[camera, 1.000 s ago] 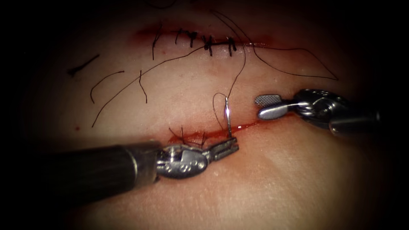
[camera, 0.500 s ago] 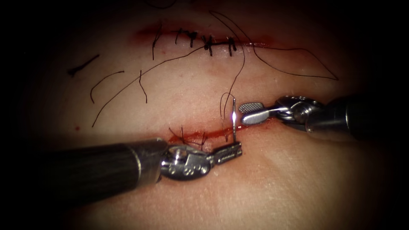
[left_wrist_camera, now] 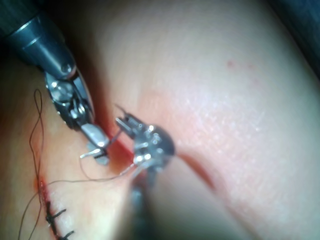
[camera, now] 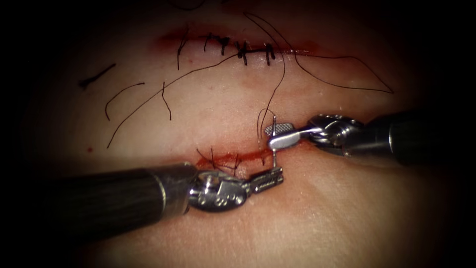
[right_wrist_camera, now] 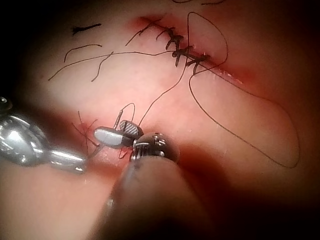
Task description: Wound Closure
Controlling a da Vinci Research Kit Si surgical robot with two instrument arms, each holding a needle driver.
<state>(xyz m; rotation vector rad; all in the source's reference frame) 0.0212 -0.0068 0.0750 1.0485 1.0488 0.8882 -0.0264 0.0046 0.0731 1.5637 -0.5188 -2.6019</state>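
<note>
— Needle (camera: 273, 136): where is it?
— Upright at the cut (camera: 233, 158), my left tool (camera: 273, 176) clamping its base. My right tool (camera: 278, 135) has moved in, jaws open around its upper part; probably not yet gripping.

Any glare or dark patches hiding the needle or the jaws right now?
Endoscope view: glare on the lower jaw of the right tool, beside the needle; the rim is dark and the centre lit. The left tool reads clearly, shut on the needle's lower end. The right jaws are open around the needle, holding nothing. The needle seems clear of the tissue. Right wrist view: own shaft in shadow.
</note>
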